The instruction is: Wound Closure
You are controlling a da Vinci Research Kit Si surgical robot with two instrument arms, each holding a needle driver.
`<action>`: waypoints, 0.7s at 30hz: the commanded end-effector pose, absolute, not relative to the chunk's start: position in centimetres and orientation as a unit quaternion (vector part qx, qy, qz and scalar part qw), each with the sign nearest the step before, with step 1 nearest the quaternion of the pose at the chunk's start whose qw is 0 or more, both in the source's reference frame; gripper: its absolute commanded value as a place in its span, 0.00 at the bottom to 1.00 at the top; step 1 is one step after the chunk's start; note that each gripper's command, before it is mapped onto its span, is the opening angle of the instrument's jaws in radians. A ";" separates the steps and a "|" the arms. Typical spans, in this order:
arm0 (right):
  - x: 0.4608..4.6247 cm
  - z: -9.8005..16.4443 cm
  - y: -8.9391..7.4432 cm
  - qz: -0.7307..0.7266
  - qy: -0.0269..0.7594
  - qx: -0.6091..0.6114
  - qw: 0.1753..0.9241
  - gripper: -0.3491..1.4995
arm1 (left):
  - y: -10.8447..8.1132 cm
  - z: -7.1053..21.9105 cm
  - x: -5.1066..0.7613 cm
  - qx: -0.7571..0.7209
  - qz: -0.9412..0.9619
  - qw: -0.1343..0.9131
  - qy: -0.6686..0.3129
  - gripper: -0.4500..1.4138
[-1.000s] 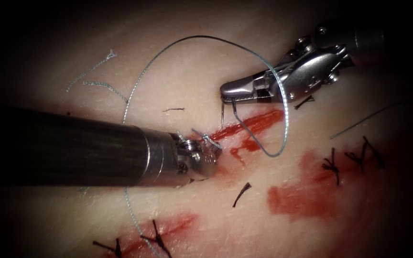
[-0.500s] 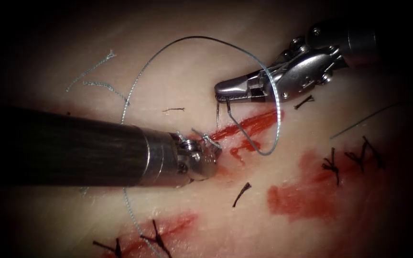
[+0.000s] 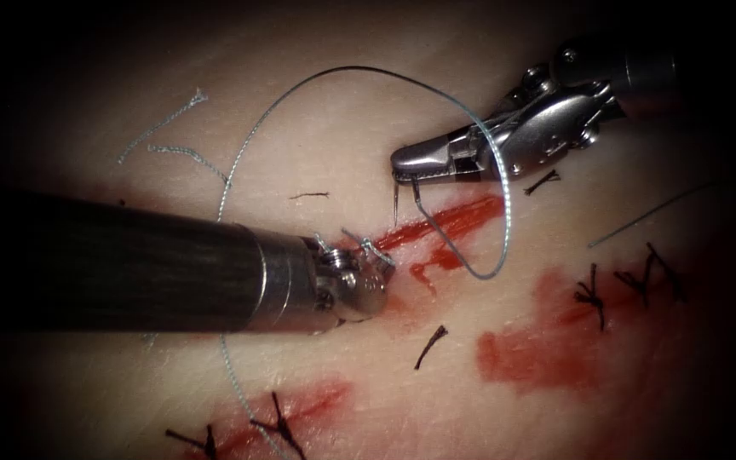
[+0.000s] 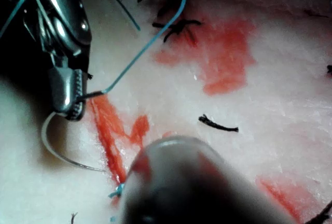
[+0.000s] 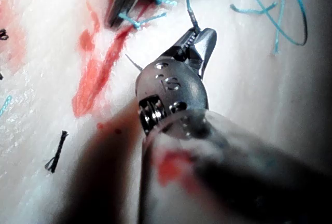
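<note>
My right tool [image 3: 402, 166] is clamped on the curved steel needle [image 3: 415, 198] near its thread end — the needle hangs free above the cut [image 3: 436, 223], out of the pale, glistening tissue [image 3: 342, 136]. Thin blue thread [image 3: 359, 72] arcs in a wide loop between both tools. My left tool [image 3: 375, 260], its jaws together on a frayed thread end, sits at the cut's left end amid smeared red fluid [image 3: 538, 349] and dark knotted stitches [image 3: 594, 294].
</note>
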State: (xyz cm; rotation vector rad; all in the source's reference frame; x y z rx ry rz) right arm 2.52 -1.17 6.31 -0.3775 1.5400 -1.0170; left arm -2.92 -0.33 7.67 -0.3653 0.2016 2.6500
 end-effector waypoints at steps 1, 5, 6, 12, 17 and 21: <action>2.61 6.3 -1.2 -0.439 0.662 -0.164 0.585 0.00 | -0.4 7.7 -2.97 -0.133 0.962 0.227 0.073 0.00; 2.61 6.3 -1.2 -0.441 0.658 -0.170 0.586 0.00 | -0.4 7.7 -2.97 -0.133 0.962 0.227 0.073 0.00; 2.61 6.3 -1.2 -0.445 0.657 -0.174 0.583 0.00 | -0.4 7.7 -2.97 -0.133 0.962 0.227 0.073 0.00; 2.61 6.3 -1.2 -0.447 0.656 -0.176 0.582 0.00 | -0.4 7.7 -2.97 -0.133 0.962 0.228 0.073 0.00; 2.65 6.4 -1.2 -0.451 0.654 -0.178 0.581 0.00 | -0.4 7.7 -2.97 -0.133 0.962 0.228 0.072 0.00; 2.65 6.4 -1.2 -0.452 0.653 -0.178 0.581 0.00 | -0.3 7.7 -2.97 -0.133 0.962 0.228 0.072 0.00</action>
